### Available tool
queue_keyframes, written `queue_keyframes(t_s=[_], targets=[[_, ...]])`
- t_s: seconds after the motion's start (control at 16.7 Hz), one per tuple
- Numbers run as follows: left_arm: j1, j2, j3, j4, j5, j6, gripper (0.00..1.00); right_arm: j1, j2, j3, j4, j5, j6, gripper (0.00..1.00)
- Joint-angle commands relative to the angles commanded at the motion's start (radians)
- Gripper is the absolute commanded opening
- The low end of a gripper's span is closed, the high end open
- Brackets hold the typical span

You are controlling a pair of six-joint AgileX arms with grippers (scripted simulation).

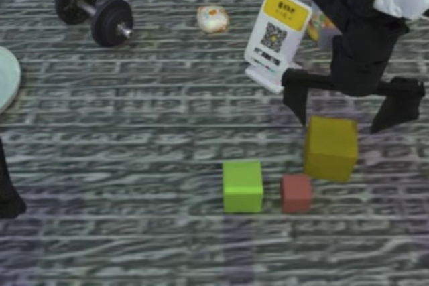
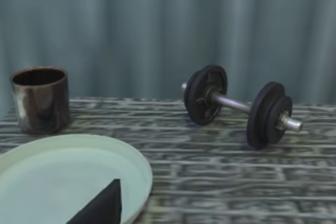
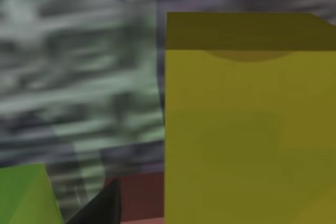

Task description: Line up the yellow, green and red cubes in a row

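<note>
The green cube [image 1: 242, 186], the small red cube [image 1: 295, 193] and the large yellow cube [image 1: 330, 147] sit near the table's front right. The green and red cubes stand side by side; the yellow one is right of the red and slightly farther back. My right gripper [image 1: 345, 108] hangs open over the yellow cube's far edge, its fingers spread wider than the cube and not touching it. The right wrist view has the yellow cube [image 3: 247, 124] close up, with the red cube [image 3: 139, 195] and green cube [image 3: 23, 195] beyond one fingertip [image 3: 100, 211]. My left gripper [image 1: 8, 195] is parked at the left edge.
A dumbbell [image 1: 94, 11] lies at the back left, a bun [image 1: 212, 19] at the back middle, and a QR-code sign [image 1: 276, 38] stands just behind my right gripper. A pale plate [image 1: 5, 75] sits at the left edge, with a dark cup [image 2: 41, 98] beyond it.
</note>
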Motion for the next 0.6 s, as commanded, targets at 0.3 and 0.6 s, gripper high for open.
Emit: queue_keyframes(t_s=[0.3,0.6], targets=[[0.006,-0.028,-0.018,0.019,0.002,0.018,1.00,0.005,0.021,0.022,-0.012,0.001,0.007,1.00],[0.006,-0.028,-0.018,0.019,0.002,0.018,1.00,0.003,0.046,-0.029,0.061,0.001,0.005,1.00]])
